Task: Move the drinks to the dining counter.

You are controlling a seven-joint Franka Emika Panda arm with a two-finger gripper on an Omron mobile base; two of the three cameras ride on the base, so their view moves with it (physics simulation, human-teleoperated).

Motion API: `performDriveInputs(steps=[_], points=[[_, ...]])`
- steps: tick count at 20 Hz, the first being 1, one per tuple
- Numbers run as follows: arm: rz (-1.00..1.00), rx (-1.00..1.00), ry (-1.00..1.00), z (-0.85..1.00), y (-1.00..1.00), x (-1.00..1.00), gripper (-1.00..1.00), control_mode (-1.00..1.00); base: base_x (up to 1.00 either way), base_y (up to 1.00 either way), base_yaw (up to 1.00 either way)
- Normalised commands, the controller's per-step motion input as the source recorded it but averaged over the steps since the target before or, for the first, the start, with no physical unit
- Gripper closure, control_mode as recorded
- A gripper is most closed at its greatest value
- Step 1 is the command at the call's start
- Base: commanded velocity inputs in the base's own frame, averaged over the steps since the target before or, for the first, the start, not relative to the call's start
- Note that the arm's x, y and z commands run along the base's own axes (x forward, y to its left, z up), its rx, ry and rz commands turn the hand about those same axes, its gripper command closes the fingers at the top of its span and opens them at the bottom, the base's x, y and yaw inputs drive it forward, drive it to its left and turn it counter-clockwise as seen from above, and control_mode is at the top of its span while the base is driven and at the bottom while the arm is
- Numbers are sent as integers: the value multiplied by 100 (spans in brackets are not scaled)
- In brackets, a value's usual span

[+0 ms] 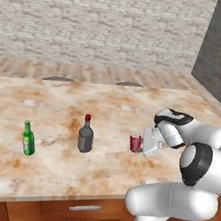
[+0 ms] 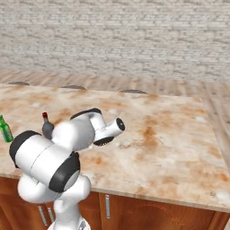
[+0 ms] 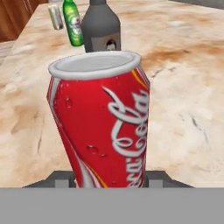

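Can (image 3: 103,127) in gripper (image 3: 111,177); grey bottle (image 3: 101,27), green bottle (image 3: 72,22) beyond

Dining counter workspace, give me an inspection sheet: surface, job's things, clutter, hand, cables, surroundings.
Surface: dining counter, beige with rust-orange marbling, over brown wood cabinets.
Job's things: red can at the hand, upright in the left base view; whether it rests on the counter cannot be told. Dark-grey bottle and green bottle stand upright on the counter, apart.
Clutter: a silver can beyond the green bottle.
Hand: hand closed on the red can, a finger on each side.
Cables: nothing seen.
Surroundings: pale brick wall, wooden floor beyond the counter.
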Motion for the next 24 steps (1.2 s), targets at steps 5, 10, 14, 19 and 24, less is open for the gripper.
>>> performDriveInputs(steps=[5, 10, 14, 19, 24], points=[[-6, 2, 0, -25, 0, 46, 100, -100, 0, 0, 0], [-6, 3, 0, -22, 0, 37, 100, -100, 0, 0, 0], [0, 6, 1, -17, -9, 10, 100, -100, 0, 0, 0], [0, 9, 0, -25, -11, 20, 100, -100, 0, 0, 0], [0, 8, -1, -36, -3, 21, 100, -100, 0, 0, 0]])
